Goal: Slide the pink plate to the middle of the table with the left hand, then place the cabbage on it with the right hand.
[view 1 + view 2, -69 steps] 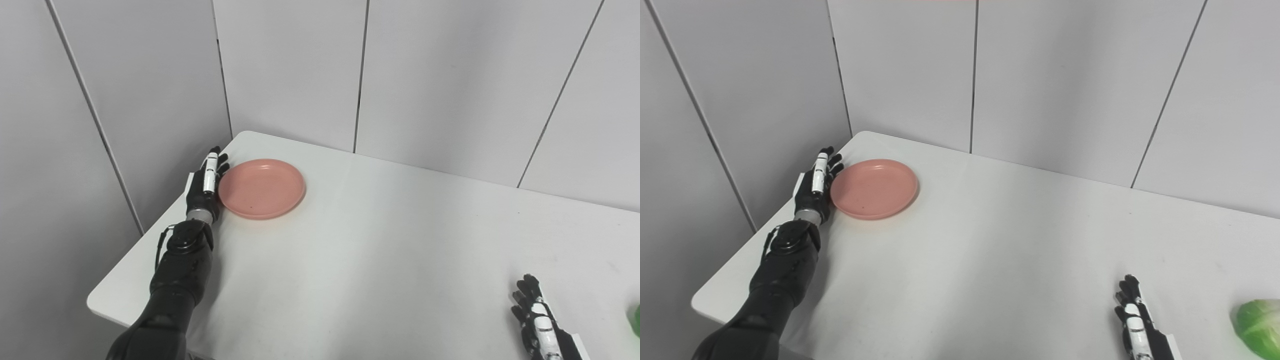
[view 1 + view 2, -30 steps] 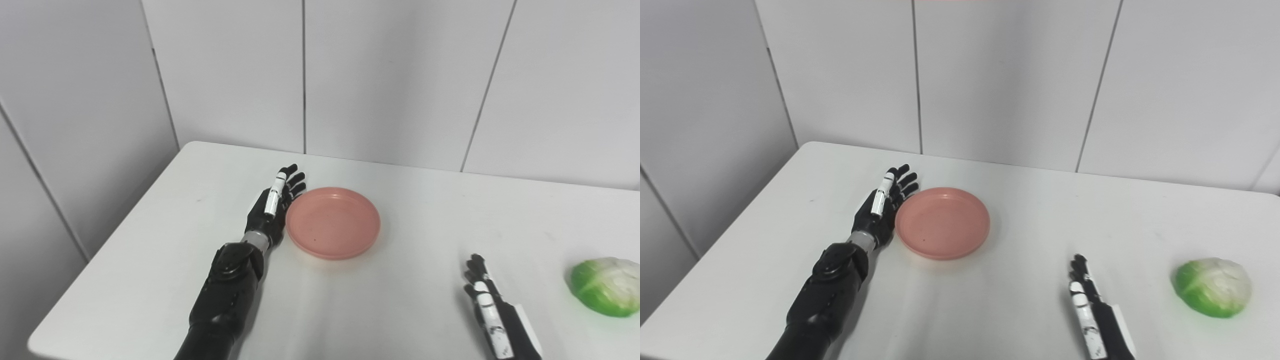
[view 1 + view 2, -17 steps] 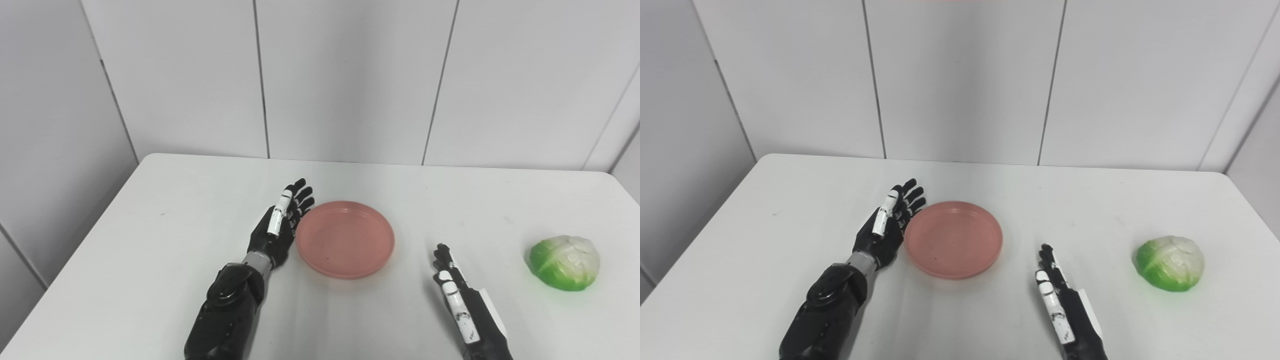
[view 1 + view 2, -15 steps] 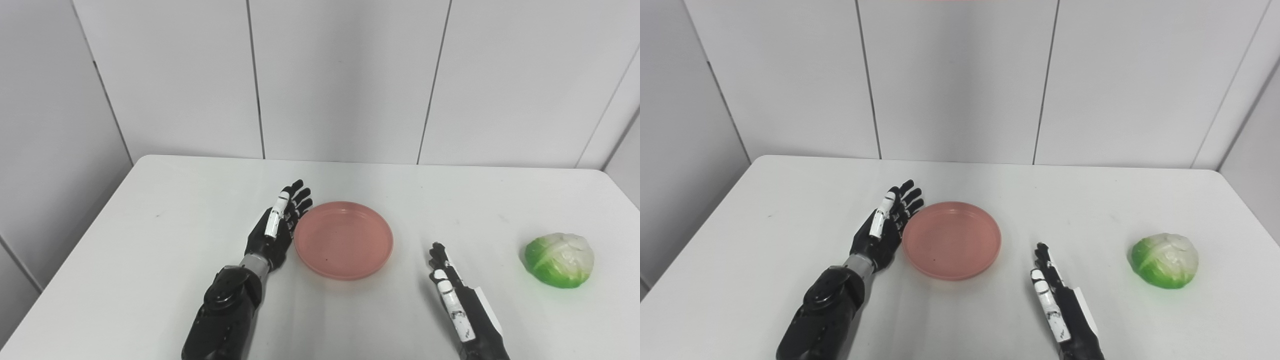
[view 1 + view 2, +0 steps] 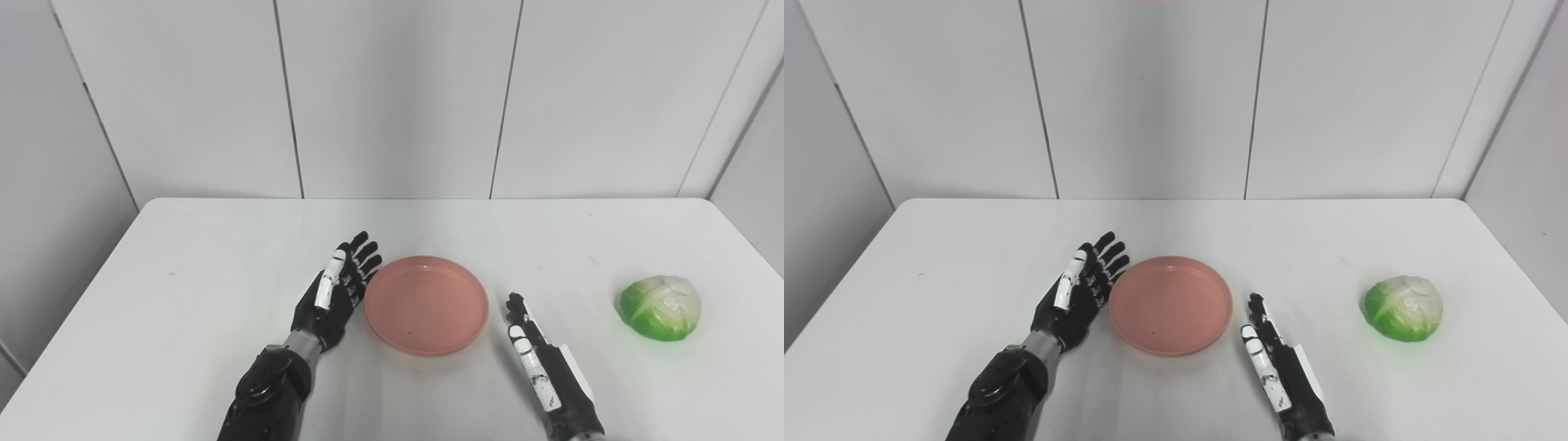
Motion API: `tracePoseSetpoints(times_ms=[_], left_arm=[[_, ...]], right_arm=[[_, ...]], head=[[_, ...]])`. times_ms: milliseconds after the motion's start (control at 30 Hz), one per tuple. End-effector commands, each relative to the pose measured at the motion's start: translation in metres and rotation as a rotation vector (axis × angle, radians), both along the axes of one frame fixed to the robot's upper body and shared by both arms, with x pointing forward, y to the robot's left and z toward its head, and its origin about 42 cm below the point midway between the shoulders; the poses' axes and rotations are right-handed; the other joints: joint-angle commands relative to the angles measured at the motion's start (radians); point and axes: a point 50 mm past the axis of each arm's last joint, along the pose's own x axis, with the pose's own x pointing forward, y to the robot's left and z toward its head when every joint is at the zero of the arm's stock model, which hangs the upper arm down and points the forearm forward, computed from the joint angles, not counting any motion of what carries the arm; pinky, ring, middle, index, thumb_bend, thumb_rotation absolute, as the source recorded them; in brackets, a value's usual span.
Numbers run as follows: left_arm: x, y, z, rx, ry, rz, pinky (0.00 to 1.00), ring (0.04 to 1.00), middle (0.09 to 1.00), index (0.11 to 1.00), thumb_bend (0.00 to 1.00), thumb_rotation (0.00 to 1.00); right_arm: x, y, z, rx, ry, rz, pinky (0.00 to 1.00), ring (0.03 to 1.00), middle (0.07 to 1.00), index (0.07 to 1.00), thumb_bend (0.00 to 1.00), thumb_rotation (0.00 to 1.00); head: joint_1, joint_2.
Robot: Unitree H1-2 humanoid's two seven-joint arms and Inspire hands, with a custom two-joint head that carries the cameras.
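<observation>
Left hand [image 5: 335, 291] lies flat with fingers spread and holds nothing, its palm edge just beside the left rim of the pink plate [image 5: 427, 305]; whether they touch cannot be told. Right hand [image 5: 538, 358] is also flat on the white table [image 5: 184, 294], fingers straight and close together, empty, just off the plate's right rim. Between the 2 hands the plate sits near the middle of the table. Well to the right, apart from both hands, rests the green-and-white cabbage [image 5: 661, 307].
</observation>
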Motion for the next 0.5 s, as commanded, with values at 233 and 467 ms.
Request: tracePoseSetpoints(times_ms=[233, 467], left_arm=[[-0.0213, 0.0189, -0.032, 0.006, 0.146, 0.025, 0.93, 0.943, 0.947, 0.931, 0.37, 1.0], [-0.0208, 0.0247, -0.0401, -0.004, 0.172, 0.04, 0.93, 0.946, 0.948, 0.927, 0.38, 1.0]], right_arm=[[0.0009, 0.0114, -0.0049, 0.01, 0.027, 0.012, 1.0, 0.998, 1.0, 1.0, 0.27, 1.0], [0.0028, 0.0045, -0.0004, -0.012, -0.02, -0.032, 1.0, 0.999, 1.0, 1.0, 0.34, 1.0]], head=[[-0.026, 0.009], [-0.09, 0.013]])
